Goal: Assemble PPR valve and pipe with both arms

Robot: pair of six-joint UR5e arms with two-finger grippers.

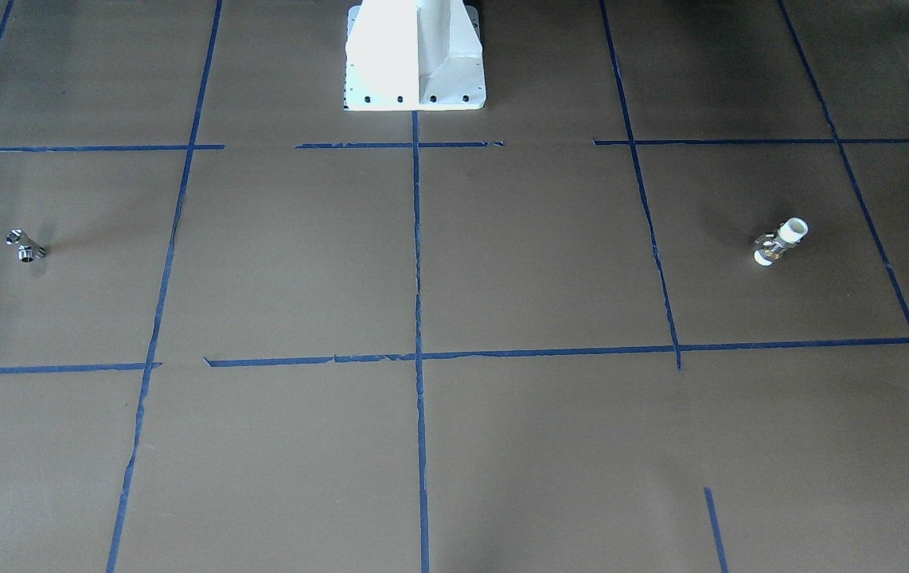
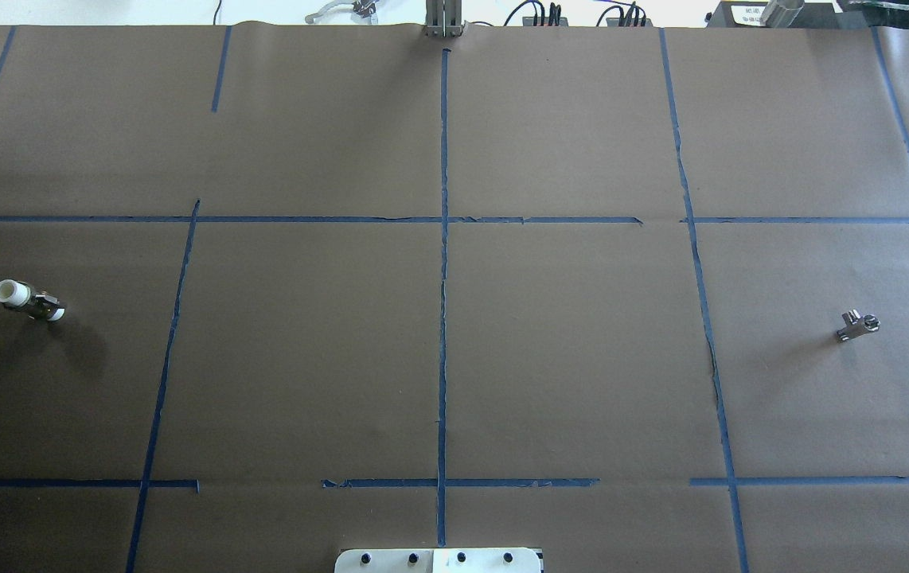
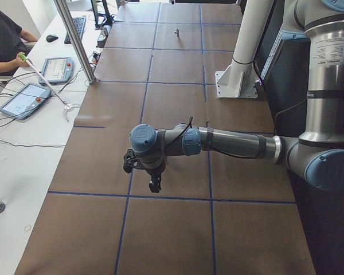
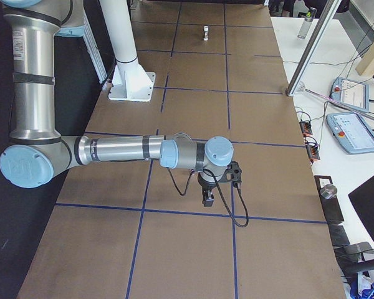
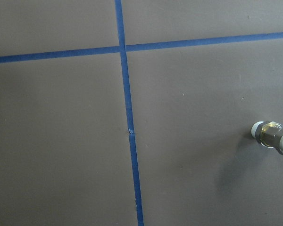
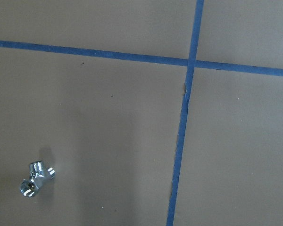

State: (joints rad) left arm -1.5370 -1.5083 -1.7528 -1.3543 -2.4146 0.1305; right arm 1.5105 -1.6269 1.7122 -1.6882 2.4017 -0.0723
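Observation:
The PPR valve point(image 1: 779, 242), with white ends and a brass middle, lies on the brown table; it also shows in the overhead view point(image 2: 28, 302) and at the right edge of the left wrist view point(image 5: 273, 137). The chrome pipe point(image 1: 25, 246) lies far across the table, in the overhead view point(image 2: 857, 325) and the right wrist view point(image 6: 36, 178). My left gripper point(image 3: 155, 183) hangs above the table and points down. My right gripper point(image 4: 207, 198) does the same. Both show only in the side views, so I cannot tell whether they are open or shut. Neither touches a part.
The white pedestal base point(image 1: 415, 56) stands at the robot's side of the table. Blue tape lines point(image 2: 443, 263) mark a grid on the brown paper. A metal post point(image 3: 74, 40), tablets point(image 3: 23, 98) and a seated operator point(image 3: 3, 34) are along the far side.

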